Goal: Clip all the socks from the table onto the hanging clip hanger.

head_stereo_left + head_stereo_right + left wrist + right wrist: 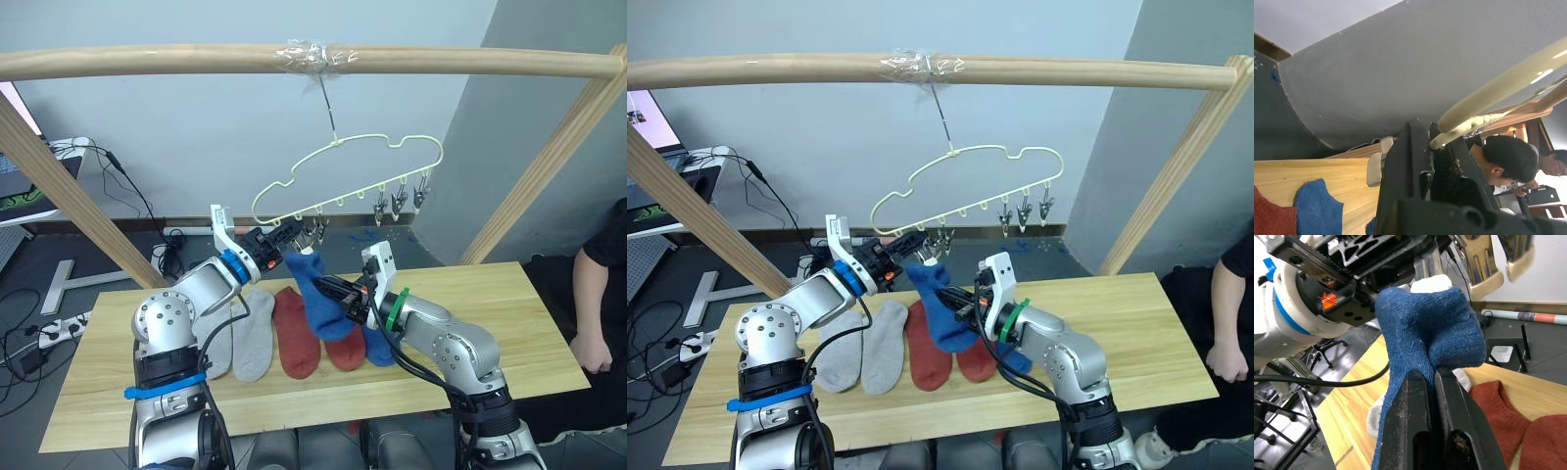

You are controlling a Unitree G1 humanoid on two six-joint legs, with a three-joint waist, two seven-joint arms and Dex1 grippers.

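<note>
The long rectangular table of pale-yellow wood grain [509, 323] spans the scene beneath a frame of thick round wooden poles [470, 61], and a person in a black top [602, 284] sits just past its right end. From the taped middle of the top pole hangs the thin pale yellow-green wire clip hanger [343, 171], tilted so that its left end sits lower; three small metal clips [400, 201] dangle free toward its right end, and others bunch at the lower left. On the table between the two arms lie five short knit socks side by side: two light grey socks [250, 338] on the left, two rust-red socks [297, 338] in the middle, and one blue sock [378, 348] on the right, partly under the right arm. The right gripper [1431, 382] has its two black fingers pressed together on the upper-middle part of a second blue sock [318, 294], holding it up off the table with its upper end raised to the hanger's low left end. The left gripper [284, 238] is at that same end, its fingers closed on one of the metal clips there, touching the top of the lifted sock.
</note>
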